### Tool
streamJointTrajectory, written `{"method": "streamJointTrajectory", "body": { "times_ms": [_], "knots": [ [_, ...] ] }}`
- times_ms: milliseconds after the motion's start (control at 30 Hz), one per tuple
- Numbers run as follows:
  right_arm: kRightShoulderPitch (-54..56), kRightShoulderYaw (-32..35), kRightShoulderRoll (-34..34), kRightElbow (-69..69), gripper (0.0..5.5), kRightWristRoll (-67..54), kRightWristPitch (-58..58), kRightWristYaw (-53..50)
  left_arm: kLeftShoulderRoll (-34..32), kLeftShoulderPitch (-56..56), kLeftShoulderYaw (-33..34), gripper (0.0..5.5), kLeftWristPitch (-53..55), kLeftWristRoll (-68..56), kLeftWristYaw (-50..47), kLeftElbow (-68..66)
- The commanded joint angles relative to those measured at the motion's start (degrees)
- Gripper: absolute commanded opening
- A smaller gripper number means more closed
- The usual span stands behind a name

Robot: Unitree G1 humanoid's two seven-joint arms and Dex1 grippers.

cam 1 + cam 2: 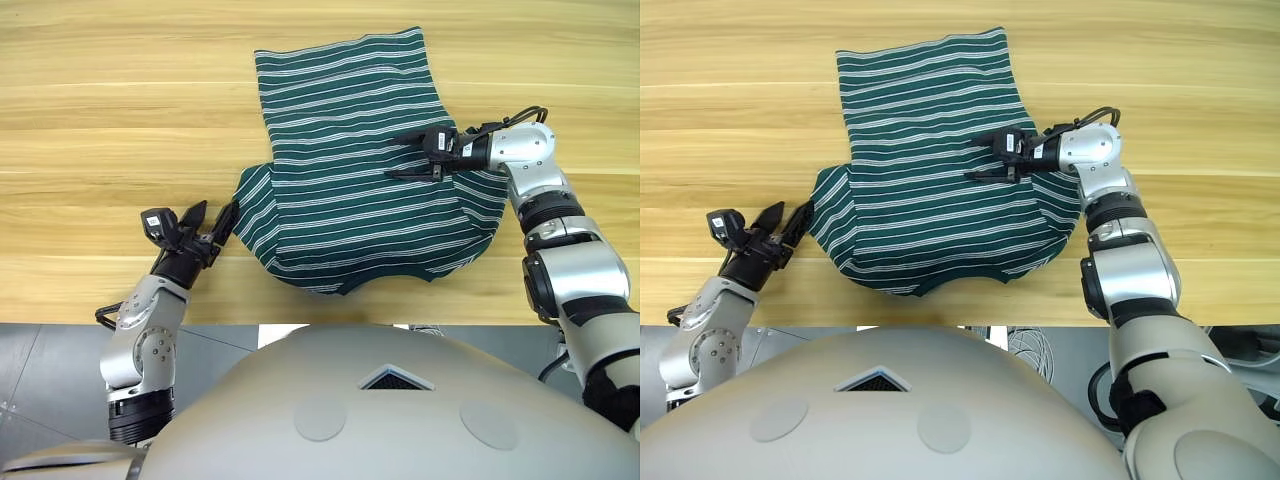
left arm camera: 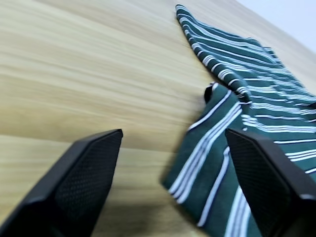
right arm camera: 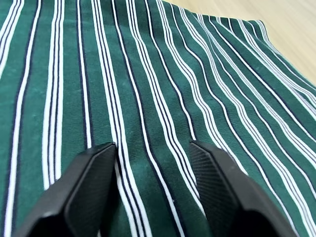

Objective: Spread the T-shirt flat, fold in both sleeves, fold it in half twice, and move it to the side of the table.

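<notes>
- A pale wood-grain counter lies beneath both end effectors and runs well beyond them to either side.
- A dark green T-shirt with thin white stripes lies on the counter. Most of it sits between the two end effectors. Its straight edge is far beyond the right end effector, and its rumpled, rounded end is nearer the robot than either set of fingertips.
- One sleeve juts from the shirt's body toward the left end effector, its striped edge lying just beside that end effector's inner finger.
- The right end effector is over the shirt's body, pointing across the cloth toward the left one. It is released, fingers spread and low at the fabric, grasping nothing. Whether the tips press the cloth cannot be told.
- The left end effector is low over bare counter at the sleeve's edge. It is released, fingers wide apart, with wood and the sleeve's hem between them.
</notes>
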State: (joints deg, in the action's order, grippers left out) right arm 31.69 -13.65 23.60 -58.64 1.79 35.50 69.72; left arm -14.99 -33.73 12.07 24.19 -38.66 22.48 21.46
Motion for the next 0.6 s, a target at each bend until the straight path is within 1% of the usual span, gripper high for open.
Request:
{"method": "streamJointTrajectory", "body": {
  "times_ms": [33,167,333,500,567,600],
  "knots": [
    [0.84,1.66,0.44,2.03,2.77,-1.25,-0.1,-0.43,-1.24,-2.55,-1.69,3.75,3.93,0.04,0.49,2.09],
    [0.98,2.64,0.2,3.04,2.77,-1.79,-0.26,-0.64,-2.24,-3.4,-4.08,3.75,3.2,3.17,1.35,1.96],
    [1.03,3.03,-0.23,3.98,2.77,-2.11,-0.72,-1.08,-3.13,-3.13,-5.26,2.88,0.68,7.64,1.64,0.38],
    [1.0,3.13,-0.58,4.11,2.77,-2.05,-0.69,-2.19,-2.87,-2.53,-4.32,2.01,-0.13,7.45,1.84,-0.07],
    [1.07,3.27,-0.51,4.16,2.77,-2.14,-0.62,-2.51,-2.75,-2.38,-3.77,1.54,-0.09,7.02,1.83,0.17],
    [1.08,3.41,-0.44,4.25,2.77,-2.25,-0.59,-2.61,-2.62,-2.22,-3.42,1.42,-0.04,6.69,1.83,0.3]
  ]
}}
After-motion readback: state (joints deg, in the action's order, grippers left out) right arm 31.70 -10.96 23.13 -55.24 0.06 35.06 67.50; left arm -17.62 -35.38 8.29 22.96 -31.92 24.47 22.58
